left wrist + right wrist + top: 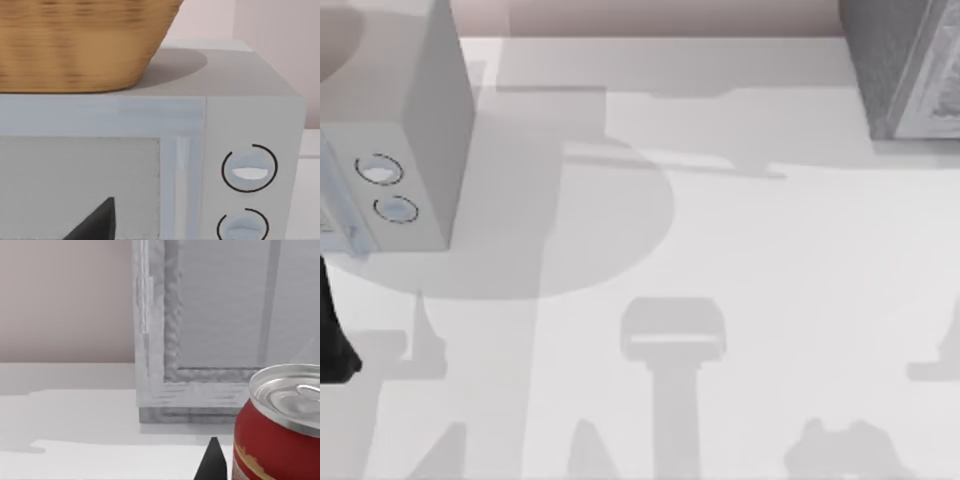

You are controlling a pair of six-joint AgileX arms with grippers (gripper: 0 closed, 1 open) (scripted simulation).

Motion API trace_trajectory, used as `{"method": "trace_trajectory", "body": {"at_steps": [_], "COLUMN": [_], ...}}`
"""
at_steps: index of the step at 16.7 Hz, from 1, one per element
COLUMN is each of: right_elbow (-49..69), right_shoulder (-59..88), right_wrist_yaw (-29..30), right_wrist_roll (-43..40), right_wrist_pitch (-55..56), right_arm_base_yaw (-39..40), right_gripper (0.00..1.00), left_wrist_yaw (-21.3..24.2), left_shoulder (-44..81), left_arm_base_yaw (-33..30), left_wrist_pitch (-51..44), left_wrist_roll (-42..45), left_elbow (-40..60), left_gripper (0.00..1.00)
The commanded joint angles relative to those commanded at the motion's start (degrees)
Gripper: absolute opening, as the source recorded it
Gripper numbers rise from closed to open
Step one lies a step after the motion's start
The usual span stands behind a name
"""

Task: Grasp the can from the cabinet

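A red can (280, 435) with a silver lid sits very close in the right wrist view. A dark tip of my right gripper (213, 463) shows just beside it, and I cannot tell whether they touch. Behind the can rises the cabinet's (210, 340) pale grey framed front, standing on the white table. From above, the cabinet (905, 65) is at the far right corner, with dark speckled sides. My left arm (334, 335) is at the left edge. A dark tip of my left gripper (97, 224) points at the front of the white box.
A white box with two round dials (390, 130) stands at the far left of the table. A woven basket (75, 42) rests on top of it. The white tabletop (720, 260) spreads between the box and the cabinet, crossed by grey shadows.
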Motion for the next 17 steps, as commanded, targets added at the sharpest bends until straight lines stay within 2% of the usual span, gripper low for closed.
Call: {"method": "trace_trajectory", "body": {"at_steps": [6, 9, 13, 17], "right_elbow": [0.09, 1.79, 6.66, 13.74], "right_shoulder": [0.87, 6.06, 20.57, 40.54], "right_wrist_yaw": [-0.32, -3.55, -12.24, -24.49], "right_wrist_roll": [0.13, 0.51, 1.6, 3.08], "right_wrist_pitch": [0.22, 3.62, 13.2, 26.96], "right_arm_base_yaw": [0.08, -1.0, -4.48, -9.96], "right_gripper": [0.0, 0.0, 0.0, 0.0], "left_wrist_yaw": [0.0, 0.0, 0.0, 0.0], "left_shoulder": [0.0, 0.0, 0.0, 0.0], "left_arm_base_yaw": [0.0, 0.0, 0.0, 0.0], "left_wrist_pitch": [0.0, 0.0, 0.0, 0.0], "left_wrist_roll": [0.0, 0.0, 0.0, 0.0], "left_elbow": [0.0, 0.0, 0.0, 0.0], "left_gripper": [1.0, 1.0, 1.0, 1.0]}}
